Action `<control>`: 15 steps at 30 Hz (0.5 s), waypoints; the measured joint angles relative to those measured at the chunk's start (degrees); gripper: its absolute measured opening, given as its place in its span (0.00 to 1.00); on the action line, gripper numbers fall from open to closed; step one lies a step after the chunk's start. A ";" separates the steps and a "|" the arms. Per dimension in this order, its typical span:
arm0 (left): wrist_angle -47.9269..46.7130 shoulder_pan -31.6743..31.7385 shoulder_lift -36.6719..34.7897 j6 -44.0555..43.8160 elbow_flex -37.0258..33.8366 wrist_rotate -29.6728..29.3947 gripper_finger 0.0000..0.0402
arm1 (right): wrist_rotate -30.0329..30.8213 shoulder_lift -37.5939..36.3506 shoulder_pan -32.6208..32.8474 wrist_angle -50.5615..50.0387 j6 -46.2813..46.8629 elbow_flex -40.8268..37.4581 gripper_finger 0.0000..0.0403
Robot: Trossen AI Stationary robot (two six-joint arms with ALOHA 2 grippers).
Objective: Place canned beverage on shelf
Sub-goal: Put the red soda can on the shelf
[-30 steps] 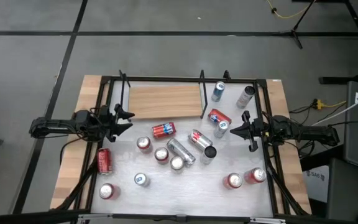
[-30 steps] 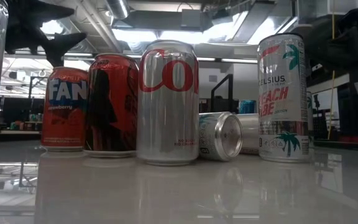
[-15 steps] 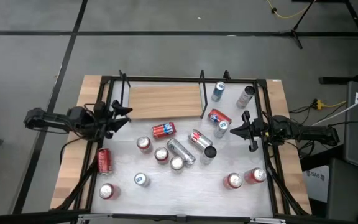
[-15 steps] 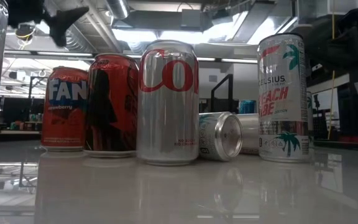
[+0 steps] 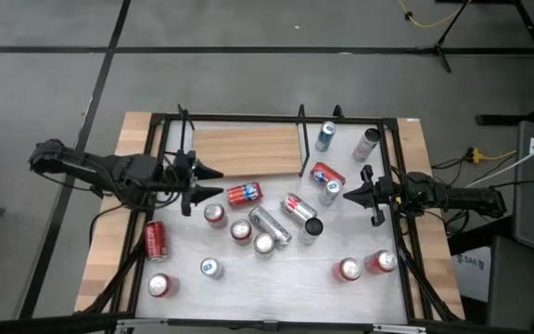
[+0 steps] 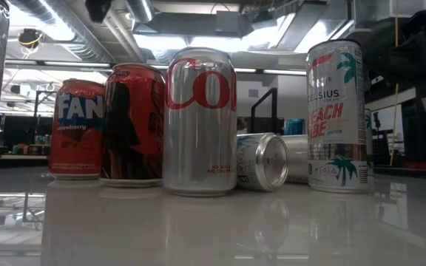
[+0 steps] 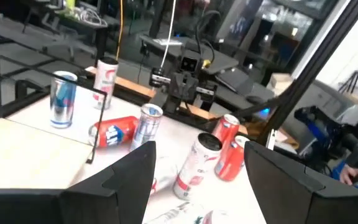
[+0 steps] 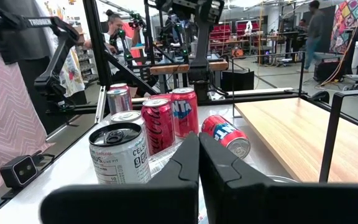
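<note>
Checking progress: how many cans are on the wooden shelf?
0. The shelf is bare. Every can is on the white tabletop; the nearest, a red can, lies off the shelf's front edge. None seems hidden.

The shelf (image 5: 247, 151) is light-brown wood with black rails. The table (image 5: 286, 274) is whitish. A red can (image 5: 156, 240) lies on its side, another red can with blue lettering (image 5: 244, 194) lies near the shelf, and a blue can (image 5: 325, 136) stands far back. The Celsius can (image 6: 337, 116) is white with red and teal print.
</note>
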 joint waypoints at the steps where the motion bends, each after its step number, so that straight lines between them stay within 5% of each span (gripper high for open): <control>1: -0.27 -0.19 1.05 0.01 1.15 0.20 0.60 | 0.00 -0.02 -0.01 0.00 0.00 0.00 0.00; 15: 1.03 -0.65 4.68 0.57 4.83 0.61 0.61 | 0.00 -0.02 0.00 -0.04 0.00 0.00 0.00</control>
